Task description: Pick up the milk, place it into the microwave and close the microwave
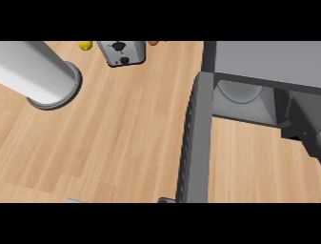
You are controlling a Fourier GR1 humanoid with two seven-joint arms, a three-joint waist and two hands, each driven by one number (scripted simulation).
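The microwave (pixel 275 62) stands at the right with its door (pixel 195 138) swung open toward me, seen edge-on. Inside its cavity the round glass turntable (pixel 236 90) shows with nothing on it. No milk shows anywhere in the head view. A dark grey arm segment (pixel 314 133) comes in from the right edge and runs up to the microwave's opening; its hand is hidden. A pale grey forearm (pixel 29 69) lies across the upper left over the counter, and no hand shows at its ringed end (pixel 54 93).
A silver toaster (pixel 123 52) stands at the back of the wooden counter (pixel 114 143). A yellow item (pixel 85 45) and an orange one (pixel 152 43) sit beside it. The open door splits the counter into left and right parts.
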